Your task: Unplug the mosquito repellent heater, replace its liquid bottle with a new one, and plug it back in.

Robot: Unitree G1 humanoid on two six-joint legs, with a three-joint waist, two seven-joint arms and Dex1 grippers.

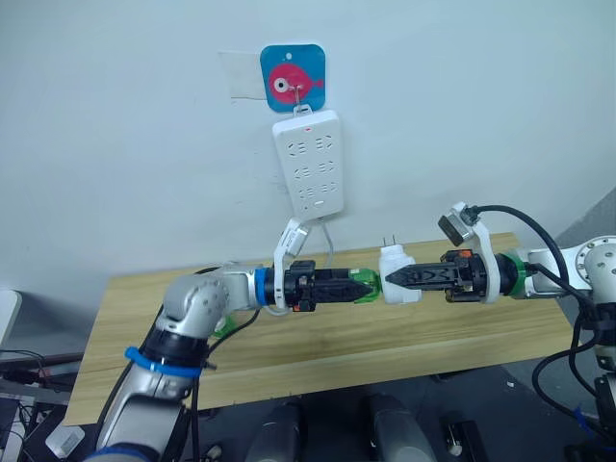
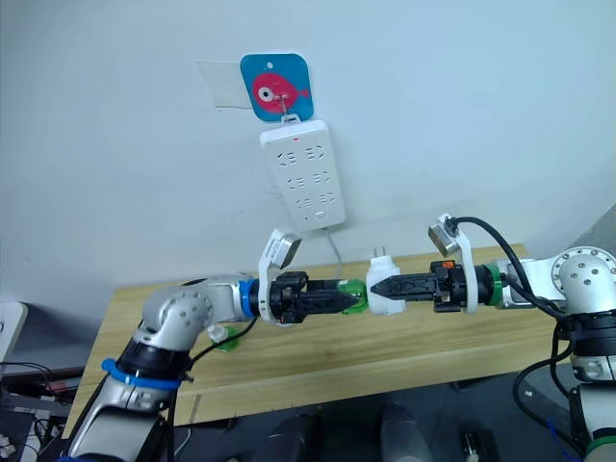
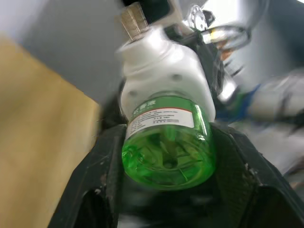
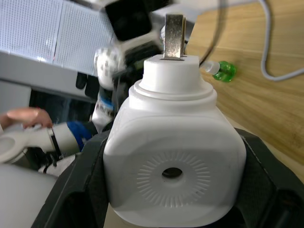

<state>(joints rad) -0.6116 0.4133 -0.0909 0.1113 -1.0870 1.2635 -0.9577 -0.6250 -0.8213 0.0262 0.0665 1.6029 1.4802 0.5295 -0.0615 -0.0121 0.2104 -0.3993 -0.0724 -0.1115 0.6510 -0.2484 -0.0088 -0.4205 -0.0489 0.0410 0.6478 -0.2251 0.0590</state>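
Right gripper (image 1: 393, 279) clamped the heater (image 1: 396, 274); left gripper (image 1: 371, 285) clamped its green bottle (image 1: 364, 286) above the desk (image 1: 385, 346). Best twist the bottle straight, heater steady.

Background, non-task items
Power strip (image 1: 314, 162) hangs from fish hook plaque (image 1: 292, 78) on wall; wooden table (image 1: 125, 318) below; hand (image 4: 20, 115) nearby.

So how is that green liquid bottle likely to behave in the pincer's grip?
The green liquid bottle looks round and smooth, so it could twist or slip between the left pincer fingers. It seems small, clear plastic, probably light and fairly stiff. Set on its side on the wooden table, it would likely roll.
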